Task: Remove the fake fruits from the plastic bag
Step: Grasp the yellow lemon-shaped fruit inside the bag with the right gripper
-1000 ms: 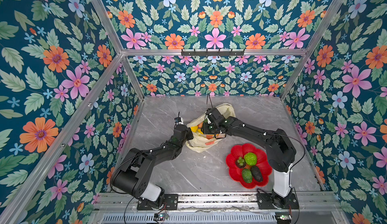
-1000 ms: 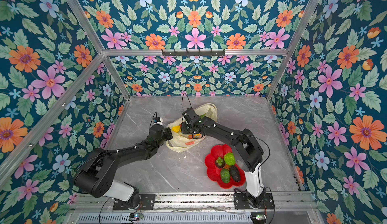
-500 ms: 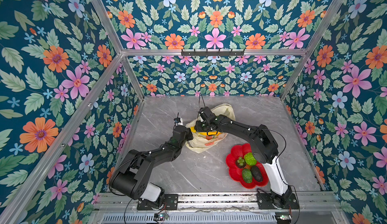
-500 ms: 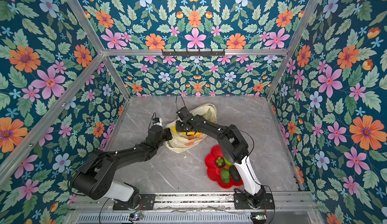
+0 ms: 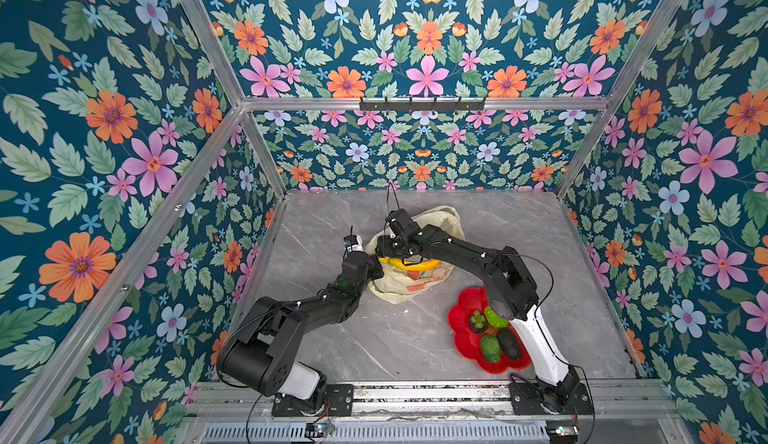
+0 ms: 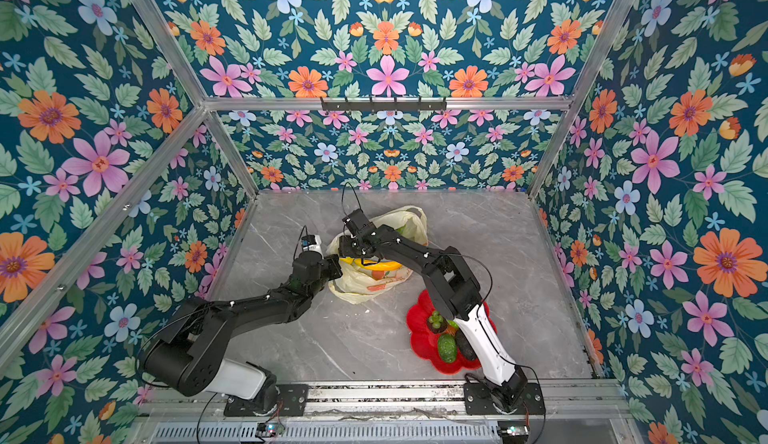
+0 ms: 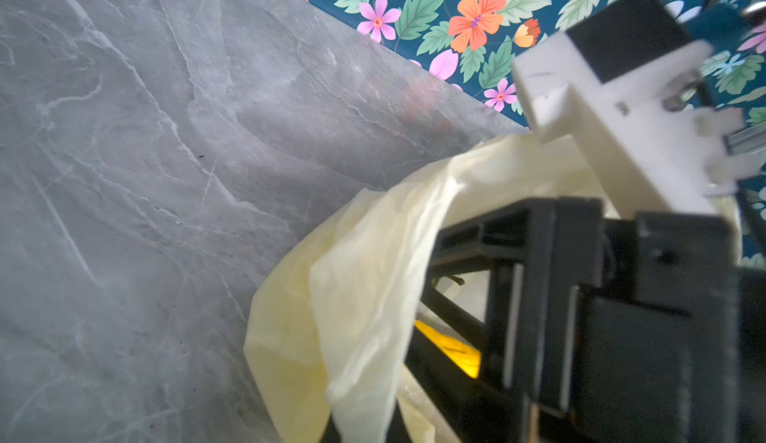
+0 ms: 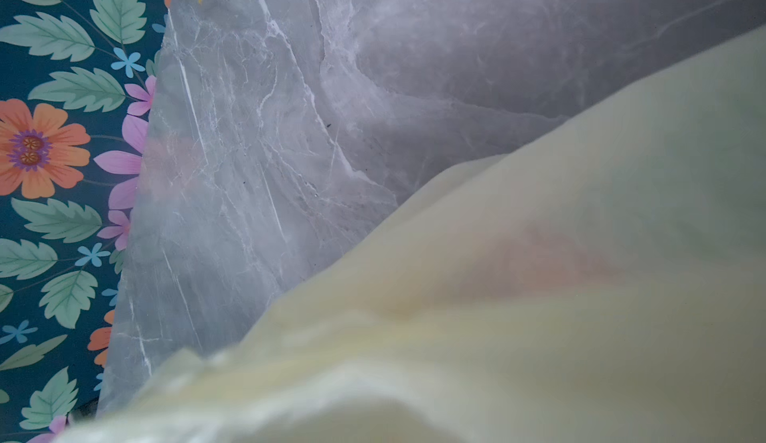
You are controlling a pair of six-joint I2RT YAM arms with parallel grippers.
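Your left claw (image 5: 376, 265) is clenched, by the look of it on the rim of the bag (image 5: 415, 286), holding the mouth up on its side. Your right claw (image 5: 383, 250) is down inside that mouth, right over the banana (image 5: 415, 264). Film and blur hide its jaws, so I cannot tell whether they are spread or closed on anything. The banana lies inside the bag, near the mouth.

To do this grab well, I'd say hold the rim taut and high so no film slips between jaw and fruit. Close across the banana's narrow width, then lift straight out of the mouth before swinging away.

Four fruits (image 5: 490, 348) already lie in the dish (image 5: 467, 303), just beside the bag on the right arm's side. Your right elbow hangs over the dish, so carry the banana round with care. Bare worktop (image 5: 395, 346) lies open in front of the bag, and the back wall stands near behind it
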